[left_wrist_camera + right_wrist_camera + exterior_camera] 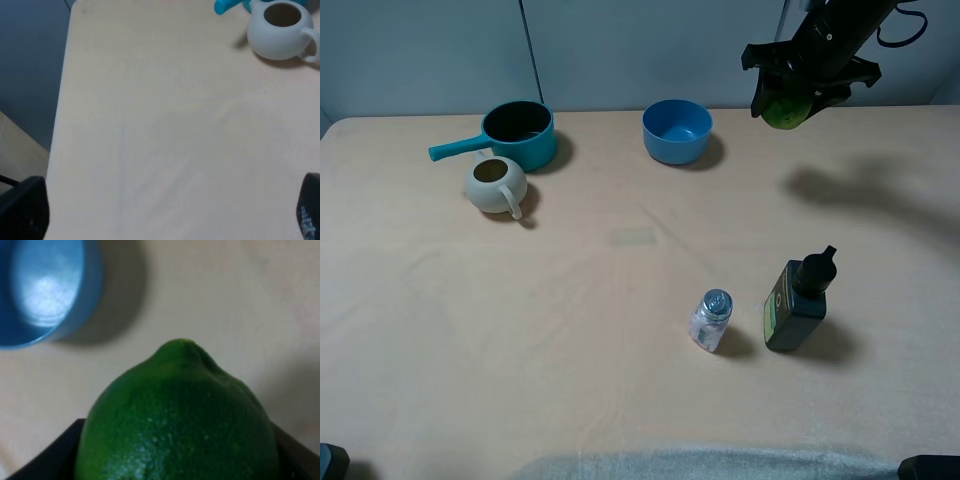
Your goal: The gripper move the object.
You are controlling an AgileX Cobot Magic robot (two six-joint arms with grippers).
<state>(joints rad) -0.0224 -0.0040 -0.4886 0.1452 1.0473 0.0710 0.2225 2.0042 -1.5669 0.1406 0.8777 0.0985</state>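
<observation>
1. where the black arm reaches in at the upper right of the high view, the right gripper hangs above the table, well clear of its surface, with a soft shadow on the table below and to the right of it.
2. its two dark fingers are clamped on the object, a small round green fruit with a yellowish patch, which is held in the air off the table.
3. in the right wrist view the object fills the lower middle of the frame, its pointed tip facing away from the camera, with a dark finger pad against each flank.
4. the blue bowl stands at the upper middle of the high view, left of the held fruit and well apart from it; the right wrist view shows the same bowl on the table beyond the fruit.
5. the teal saucepan sits at the upper left of the high view, handle pointing left, with the cream jug just beside it on the near side; whether they touch is not clear.
6. right of centre in the lower half, the glass shaker and the dark green bottle stand side by side, near each other but apart.
7. the left gripper is spread wide, with one dark fingertip far from the other and only bare table between them; it holds nothing, and the cream jug lies well beyond it.
</observation>
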